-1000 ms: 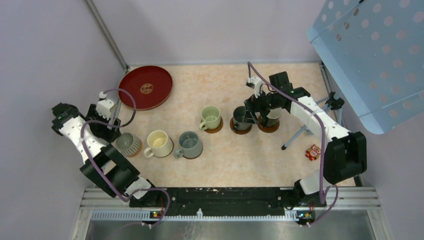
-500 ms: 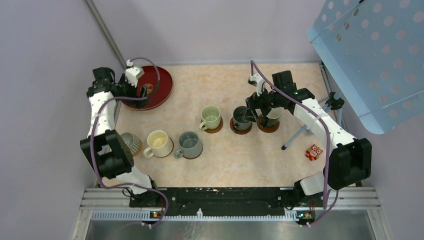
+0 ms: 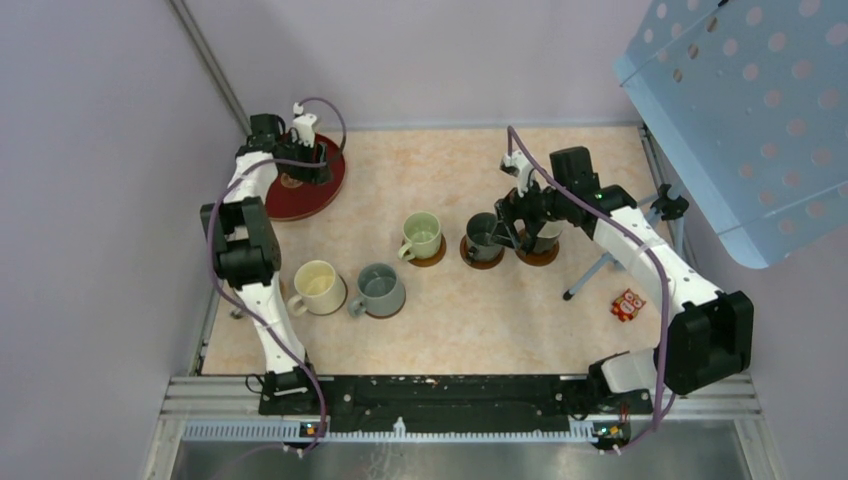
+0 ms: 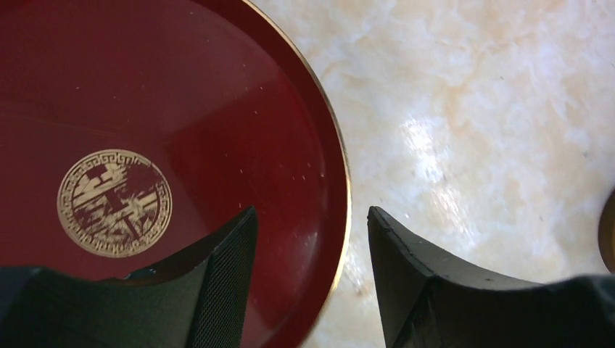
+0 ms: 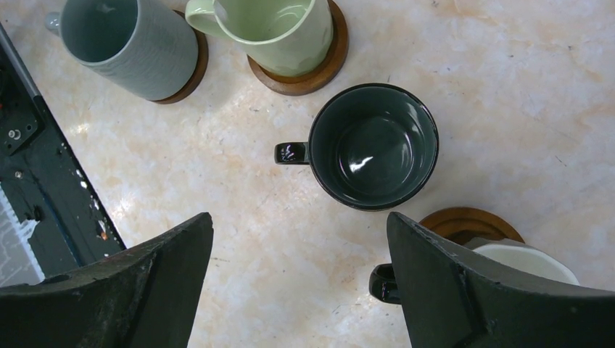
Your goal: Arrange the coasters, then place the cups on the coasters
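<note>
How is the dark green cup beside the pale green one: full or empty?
Empty: the right wrist view looks into the dark green cup and shows its bare glossy bottom.

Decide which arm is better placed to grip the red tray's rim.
Left: the left tool straddles the rim of the red tray, jaws apart. The right tool hangs open above the dark green cup, far from it.

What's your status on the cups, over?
Left gripper open, straddling red tray rim. Right gripper open above dark green cup. Nothing seen blocking either.
</note>
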`<state>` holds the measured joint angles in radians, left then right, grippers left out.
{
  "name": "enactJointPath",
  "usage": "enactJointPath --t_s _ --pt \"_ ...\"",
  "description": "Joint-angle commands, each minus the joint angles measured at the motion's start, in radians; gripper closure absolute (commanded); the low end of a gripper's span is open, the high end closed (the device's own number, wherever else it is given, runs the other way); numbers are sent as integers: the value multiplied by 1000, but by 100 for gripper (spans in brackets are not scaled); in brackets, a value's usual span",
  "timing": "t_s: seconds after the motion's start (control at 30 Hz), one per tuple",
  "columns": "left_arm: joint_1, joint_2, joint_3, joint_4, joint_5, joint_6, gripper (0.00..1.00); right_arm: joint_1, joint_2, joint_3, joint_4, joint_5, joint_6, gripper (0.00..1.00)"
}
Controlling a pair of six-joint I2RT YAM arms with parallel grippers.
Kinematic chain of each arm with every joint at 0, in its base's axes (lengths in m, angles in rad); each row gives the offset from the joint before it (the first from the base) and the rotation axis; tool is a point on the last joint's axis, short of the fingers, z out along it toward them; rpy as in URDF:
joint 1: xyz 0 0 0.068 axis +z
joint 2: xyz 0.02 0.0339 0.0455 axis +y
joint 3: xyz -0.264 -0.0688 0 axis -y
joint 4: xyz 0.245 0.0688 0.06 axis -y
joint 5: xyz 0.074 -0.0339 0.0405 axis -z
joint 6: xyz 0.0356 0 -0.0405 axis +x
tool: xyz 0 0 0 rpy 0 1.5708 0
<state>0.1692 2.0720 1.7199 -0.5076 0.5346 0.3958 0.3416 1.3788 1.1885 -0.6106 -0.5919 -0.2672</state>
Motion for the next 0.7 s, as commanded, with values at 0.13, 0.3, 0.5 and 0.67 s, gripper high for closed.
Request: enactJointPath --t_s 0.13,0.3,0.5,0.67 --pt "-22 160 136 -12 109 -76 37 -8 -43 -12 41 -11 2 12" --pt "-63 201 118 -62 108 -60 38 -8 -40 -4 38 -16 6 12" --pt "-127 103 -78 -29 111 -10 39 -8 -46 -7 36 -15 6 12" --pt "-151 18 -210 -26 135 1 44 -8 -44 -3 36 -24 11 12"
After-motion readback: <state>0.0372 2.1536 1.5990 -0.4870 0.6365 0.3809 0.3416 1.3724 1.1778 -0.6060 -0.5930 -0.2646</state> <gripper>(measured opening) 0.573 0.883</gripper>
